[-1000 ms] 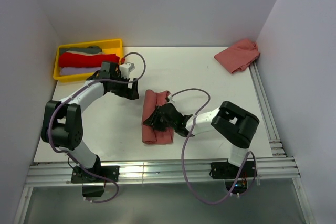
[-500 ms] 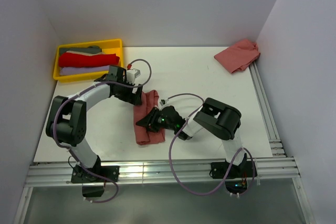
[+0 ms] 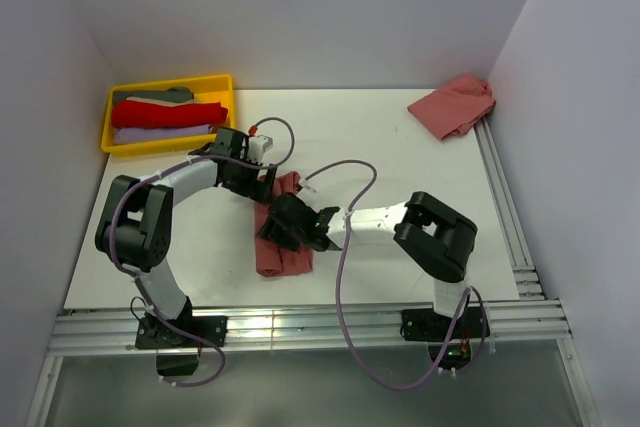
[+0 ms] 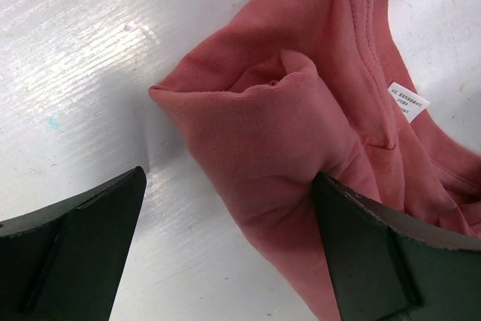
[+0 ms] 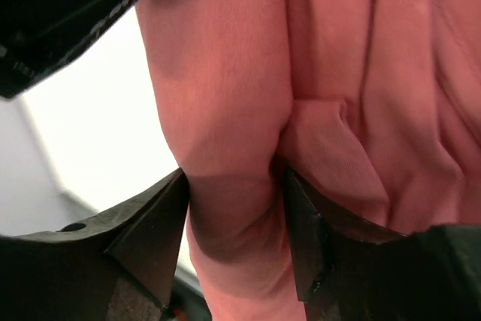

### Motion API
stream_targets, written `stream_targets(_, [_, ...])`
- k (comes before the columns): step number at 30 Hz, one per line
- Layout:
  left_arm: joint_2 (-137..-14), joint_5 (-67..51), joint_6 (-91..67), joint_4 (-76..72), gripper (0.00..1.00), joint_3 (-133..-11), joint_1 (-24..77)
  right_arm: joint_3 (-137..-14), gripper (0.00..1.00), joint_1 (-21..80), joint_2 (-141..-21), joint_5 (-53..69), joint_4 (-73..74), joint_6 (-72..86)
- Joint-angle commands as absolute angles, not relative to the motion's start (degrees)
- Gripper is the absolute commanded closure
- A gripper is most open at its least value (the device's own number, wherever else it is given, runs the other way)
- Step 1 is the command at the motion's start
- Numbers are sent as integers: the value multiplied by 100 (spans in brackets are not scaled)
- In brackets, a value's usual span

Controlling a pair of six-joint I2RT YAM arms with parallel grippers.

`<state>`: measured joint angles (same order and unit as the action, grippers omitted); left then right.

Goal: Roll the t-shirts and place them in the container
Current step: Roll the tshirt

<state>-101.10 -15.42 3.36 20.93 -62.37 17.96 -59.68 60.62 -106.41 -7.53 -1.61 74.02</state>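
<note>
yellow tray (image 3: pixel 160 82), far left corner of the table (image 3: pixel 400 147): folded grey, red, lilac clothes (image 3: pixel 165 114).
rolled t-shirt (image 3: pixel 280 252) mid-table; left gripper (image 4: pixel 229 178) wide open astride its end, right gripper (image 5: pixel 234 178) around a fold, grip unclear; second t-shirt (image 3: pixel 452 105) far right corner.

The left arm (image 3: pixel 185 176) and right arm (image 3: pixel 374 218) are white tubes between chunky black joints. A mauve cable (image 3: pixel 339 282) loops loosely along each. Pincer fingers (image 4: pixel 75 249) are flat matte-black wedges with bevelled edges.

Two t-shirts (image 3: pixel 275 252) (image 3: pixel 452 104); one yellow tray (image 3: pixel 170 80); three folded cloths (image 3: pixel 165 113) inside tray.
</note>
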Motion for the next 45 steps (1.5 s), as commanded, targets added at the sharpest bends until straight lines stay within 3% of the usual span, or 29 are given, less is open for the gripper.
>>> stream_targets(1, [-10274,-1257,352,2136,1,-6319,1890,-6572,40,6310,-10503,-1889,2239,7286])
stream_targets(11, [-10309,-1257,352,2145,1,-6337,1934,-8138,40,6899,-10705,-3075,4559,7515])
stream_targets(20, [-10327,-1239,352,2153,1,-6363,1960,-9447,41,7049,-11442,-3217,4517,6663])
stream_targets(27, [-10301,-1239,378,2162,1,-6363,1969,-10642,41,7031,-12540,-3445,5298,6706])
stream_targets(32, [-10248,-1248,378,2145,1,-6372,1960,-10749,41,7040,-12832,-3507,5940,7100])
stream_targets(45, [-10037,-1380,439,2452,1,-6873,1872,-9747,37,7040,-12621,-3472,5853,7471])
